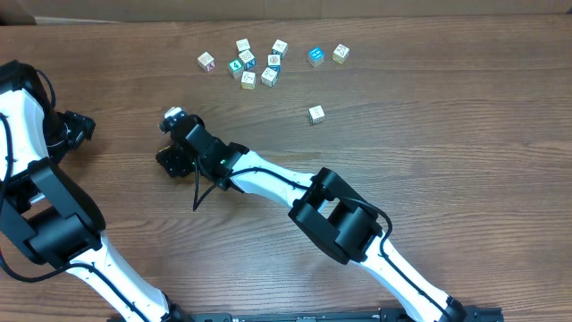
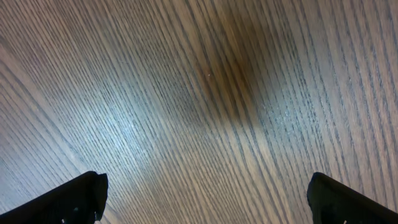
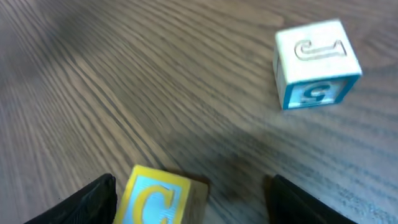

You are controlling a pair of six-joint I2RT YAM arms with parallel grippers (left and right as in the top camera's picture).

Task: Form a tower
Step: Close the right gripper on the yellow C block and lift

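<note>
No tower shows in any view; only single cubes are visible. My right gripper (image 3: 189,200) (image 1: 173,158) hangs low over the table left of centre, open. A cube with a yellow-framed blue C face (image 3: 155,198) lies between its fingers, close to the left finger (image 3: 93,199), with a wide gap to the right finger (image 3: 298,202). A white cube with a raised J on top and a blue side (image 3: 316,62) (image 1: 170,115) stands on the table just beyond it. My left gripper (image 2: 208,199) (image 1: 79,125) is open over bare wood at the far left.
Several loose picture cubes (image 1: 247,63) are clustered at the back of the table, with a blue one (image 1: 315,56) and a pale one (image 1: 340,53) to their right. A single cube (image 1: 315,114) sits alone nearer the middle.
</note>
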